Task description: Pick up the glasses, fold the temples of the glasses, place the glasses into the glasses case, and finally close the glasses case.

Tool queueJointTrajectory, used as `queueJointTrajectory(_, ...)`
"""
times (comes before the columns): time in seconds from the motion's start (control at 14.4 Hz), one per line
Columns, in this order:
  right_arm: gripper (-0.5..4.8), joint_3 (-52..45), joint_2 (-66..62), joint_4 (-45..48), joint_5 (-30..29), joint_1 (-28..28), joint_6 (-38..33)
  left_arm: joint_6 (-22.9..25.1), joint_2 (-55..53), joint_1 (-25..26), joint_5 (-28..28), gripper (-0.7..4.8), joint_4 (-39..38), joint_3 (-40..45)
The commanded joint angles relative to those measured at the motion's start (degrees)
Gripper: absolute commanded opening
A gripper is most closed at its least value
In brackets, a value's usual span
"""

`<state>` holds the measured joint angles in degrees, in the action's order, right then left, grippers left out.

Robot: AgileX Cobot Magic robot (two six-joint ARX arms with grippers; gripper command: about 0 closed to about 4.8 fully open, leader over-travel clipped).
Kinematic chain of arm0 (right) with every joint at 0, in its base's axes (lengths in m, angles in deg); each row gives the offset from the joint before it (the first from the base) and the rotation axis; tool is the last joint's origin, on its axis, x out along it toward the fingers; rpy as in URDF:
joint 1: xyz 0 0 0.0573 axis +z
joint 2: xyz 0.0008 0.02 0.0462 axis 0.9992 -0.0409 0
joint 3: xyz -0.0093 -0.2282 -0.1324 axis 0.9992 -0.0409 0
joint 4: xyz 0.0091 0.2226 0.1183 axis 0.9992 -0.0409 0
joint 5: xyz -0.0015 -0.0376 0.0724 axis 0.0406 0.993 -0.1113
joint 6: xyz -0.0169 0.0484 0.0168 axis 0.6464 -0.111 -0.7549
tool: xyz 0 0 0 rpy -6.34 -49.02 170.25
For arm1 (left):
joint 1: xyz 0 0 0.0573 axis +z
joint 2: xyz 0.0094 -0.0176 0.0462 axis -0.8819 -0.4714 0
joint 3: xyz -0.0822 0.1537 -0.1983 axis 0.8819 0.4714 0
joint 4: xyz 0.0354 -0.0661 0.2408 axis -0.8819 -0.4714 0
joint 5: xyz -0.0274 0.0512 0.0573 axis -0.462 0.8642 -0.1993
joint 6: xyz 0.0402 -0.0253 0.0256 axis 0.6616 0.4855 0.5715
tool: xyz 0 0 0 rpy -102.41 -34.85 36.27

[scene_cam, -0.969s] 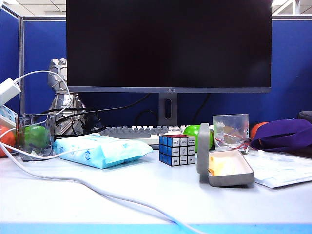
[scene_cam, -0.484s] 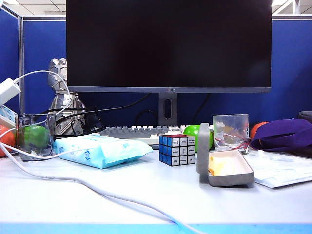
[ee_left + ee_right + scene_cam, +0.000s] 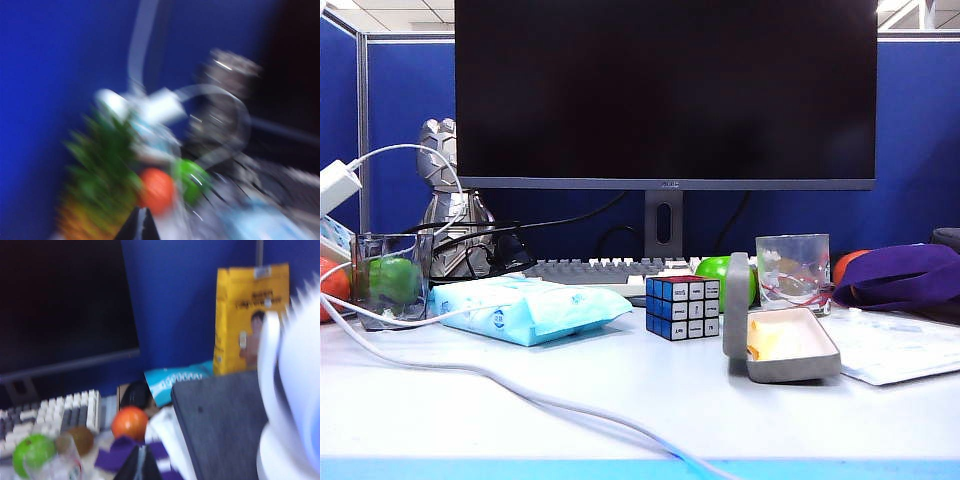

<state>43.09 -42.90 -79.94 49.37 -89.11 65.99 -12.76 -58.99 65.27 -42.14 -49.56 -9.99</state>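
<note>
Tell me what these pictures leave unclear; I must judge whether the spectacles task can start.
- The thin black-framed glasses: seen in no view.
- Open grey felt glasses case: the exterior view shows cream lining and something yellow inside; its floor is hidden by the near wall.
- Left gripper: shut, only dark tips at the frame's edge; the left wrist view is motion-blurred.
- Right gripper: shut, cut off likewise; neither arm appears in the exterior view.
</note>
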Motion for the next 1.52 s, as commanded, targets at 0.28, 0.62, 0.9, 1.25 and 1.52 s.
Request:
queueJointTrajectory(0.28, -0.01, 23.5, -25.0, 0.5, -7.1, 0.2, -0.2, 1.3, -27.4, -0.2, -7.8, -0.05, -2.0, -24.7)
queueJointTrajectory(0.62, -0.01, 35.1, -38.5, -0.3, -20.5, 3.5, -1.5, 6.7, -43.8, -1.9, -29.9, -0.05, -2.8, -37.4)
queueJointTrajectory(0.9, -0.01, 37.0, -42.6, 0.7, -20.5, 13.2, -1.4, 12.9, -59.9, -9.6, -33.1, -0.05, -4.2, -46.7)
queueJointTrajectory(1.25, -0.01, 39.6, -43.0, -5.3, -20.5, 17.4, -0.3, 15.3, -75.6, -14.6, -29.7, -0.05, -7.9, -53.2)
queueJointTrajectory(1.52, -0.01, 41.1, -42.5, -17.5, -23.6, 17.4, 9.0, 16.8, -84.3, -16.9, -26.3, 0.08, -6.8, -53.4)
